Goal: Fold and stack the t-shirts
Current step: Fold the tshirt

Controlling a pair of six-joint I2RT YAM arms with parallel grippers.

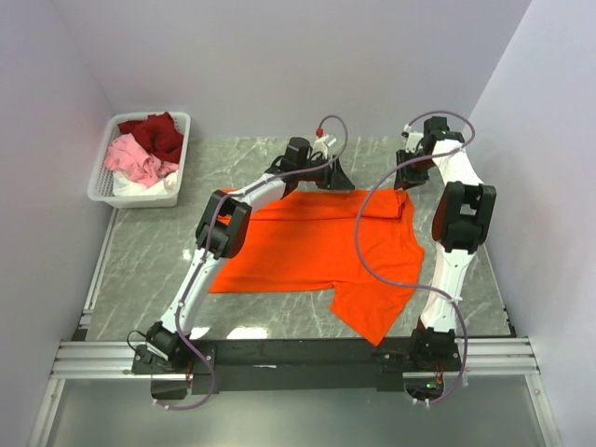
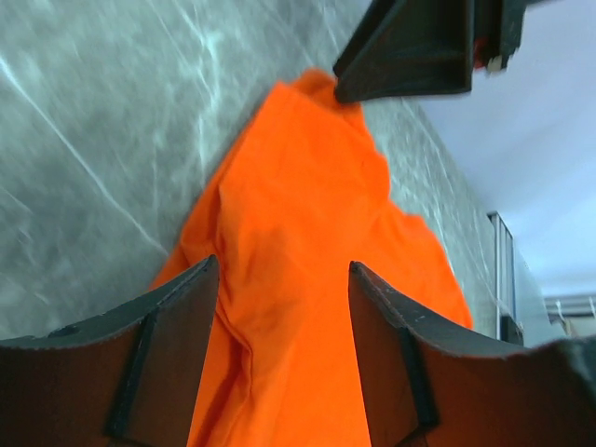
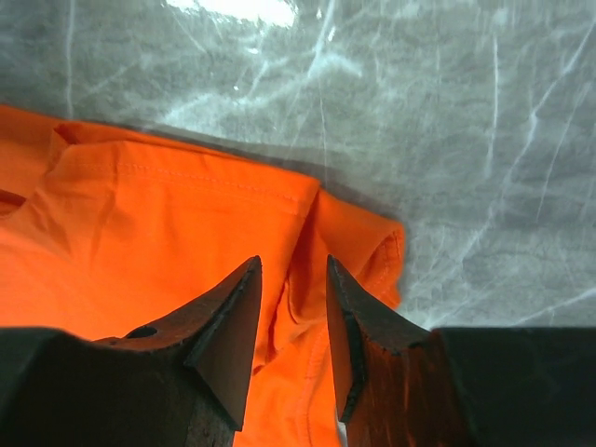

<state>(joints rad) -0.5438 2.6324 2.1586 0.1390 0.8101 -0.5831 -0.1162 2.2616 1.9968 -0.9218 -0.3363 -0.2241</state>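
A bright orange t-shirt (image 1: pixel 307 247) lies spread over the marble table, with its far part folded over and a point hanging toward the near edge. At the shirt's far edge, near the middle, my left gripper (image 1: pixel 337 177) stands open. Orange cloth (image 2: pixel 298 205) lies below its spread fingers (image 2: pixel 283 263), and nothing is pinched. My right gripper (image 1: pixel 407 179) is at the far right corner. It is open (image 3: pixel 293 259) and straddles a raised fold of the orange cloth (image 3: pixel 168 214) beside a hemmed sleeve. Dark red (image 1: pixel 158 133), pink (image 1: pixel 130 158) and white (image 1: pixel 154 186) t-shirts lie crumpled in the basket.
A white slotted basket (image 1: pixel 183 154) stands at the back left of the table. White walls close in on the left, back and right. A metal rail (image 1: pixel 298 358) at the near edge carries both arm bases. A black part of the right arm (image 2: pixel 410 47) shows in the left wrist view.
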